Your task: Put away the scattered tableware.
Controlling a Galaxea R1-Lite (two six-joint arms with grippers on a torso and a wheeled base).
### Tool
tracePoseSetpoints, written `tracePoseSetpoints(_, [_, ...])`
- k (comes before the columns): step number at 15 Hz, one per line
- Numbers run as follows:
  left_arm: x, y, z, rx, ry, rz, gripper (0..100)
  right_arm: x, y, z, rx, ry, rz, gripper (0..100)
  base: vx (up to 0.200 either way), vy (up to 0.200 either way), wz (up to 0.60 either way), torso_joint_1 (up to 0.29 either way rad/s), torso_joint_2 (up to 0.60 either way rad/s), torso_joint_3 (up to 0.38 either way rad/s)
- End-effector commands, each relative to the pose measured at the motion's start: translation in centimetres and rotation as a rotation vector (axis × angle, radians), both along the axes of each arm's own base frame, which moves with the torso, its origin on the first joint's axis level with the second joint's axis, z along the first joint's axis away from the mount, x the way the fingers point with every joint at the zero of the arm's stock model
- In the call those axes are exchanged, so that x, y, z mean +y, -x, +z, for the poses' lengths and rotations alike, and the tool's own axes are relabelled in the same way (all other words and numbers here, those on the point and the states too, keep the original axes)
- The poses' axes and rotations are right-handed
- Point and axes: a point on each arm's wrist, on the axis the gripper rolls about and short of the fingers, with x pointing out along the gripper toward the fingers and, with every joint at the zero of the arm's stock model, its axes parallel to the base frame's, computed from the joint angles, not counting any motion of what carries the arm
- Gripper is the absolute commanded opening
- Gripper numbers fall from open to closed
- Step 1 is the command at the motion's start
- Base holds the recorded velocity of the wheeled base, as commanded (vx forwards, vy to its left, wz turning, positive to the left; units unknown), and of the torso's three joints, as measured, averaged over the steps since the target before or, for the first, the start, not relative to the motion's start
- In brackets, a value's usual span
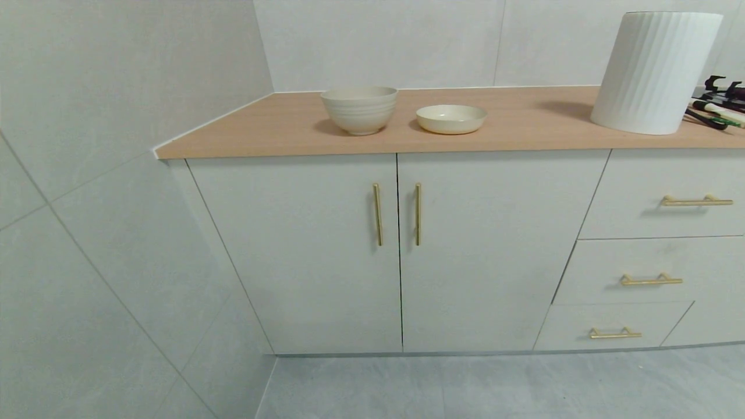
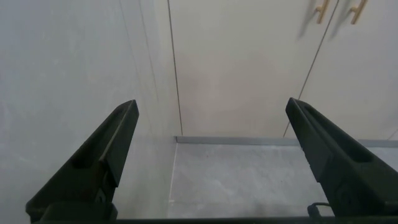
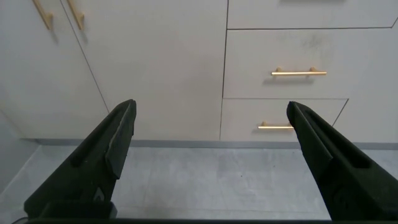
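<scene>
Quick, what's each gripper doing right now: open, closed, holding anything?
The black left gripper is open, holding nothing.
The black right gripper is open, holding nothing.

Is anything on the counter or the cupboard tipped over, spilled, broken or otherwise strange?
Nothing stands out. The deep bowl and the shallow bowl stand upright and apart on the counter, with no spill. The cupboard doors and drawers are shut.
</scene>
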Motion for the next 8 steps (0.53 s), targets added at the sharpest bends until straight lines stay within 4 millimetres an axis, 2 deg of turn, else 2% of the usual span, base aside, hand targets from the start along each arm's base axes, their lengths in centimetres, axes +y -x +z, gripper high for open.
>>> tracePoseSetpoints(1, [0.00,0.00,0.01,0.000,0.000,0.000,100,0.00,-0.01,0.00,0.001,0.000,0.000,100,0.200,0.000,0.00,0.002,0.00,0.007])
tracePoseSetpoints(7, [0.00,0.00,0.01,0.000,0.000,0.000,100,0.00,-0.01,0.00,0.001,0.000,0.001,100,0.200,0.000,0.00,0.004,0.00,0.003])
tracePoseSetpoints(8, [0.00,0.00,0.01,0.000,0.000,0.000,100,0.00,-0.01,0.00,0.001,0.000,0.003,100,0.000,0.000,0.00,0.000,0.00,0.000])
